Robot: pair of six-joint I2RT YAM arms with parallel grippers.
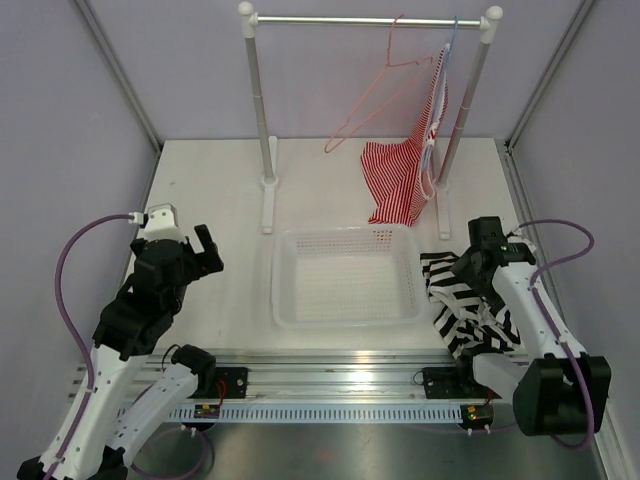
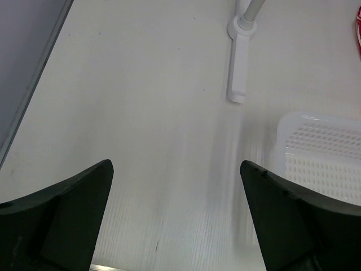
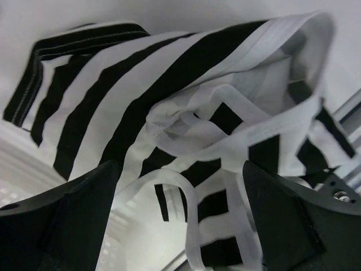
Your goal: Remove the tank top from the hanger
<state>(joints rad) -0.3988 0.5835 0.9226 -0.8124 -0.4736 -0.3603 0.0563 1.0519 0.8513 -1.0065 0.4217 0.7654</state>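
On the white table [image 1: 215,185] a basket [image 1: 340,234] sits by the tank top [image 1: 462,322]; the left claw [image 2: 175,162] and right claw [image 3: 179,165] gape wide, empty.

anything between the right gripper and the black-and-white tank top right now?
Nothing visible. The right gripper is open directly over the tank top, which lies crumpled on the table. The pink hanger hangs bare on the rail.

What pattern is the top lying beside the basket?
Bold black-and-white stripes on the tank top, clearest in the right wrist view.
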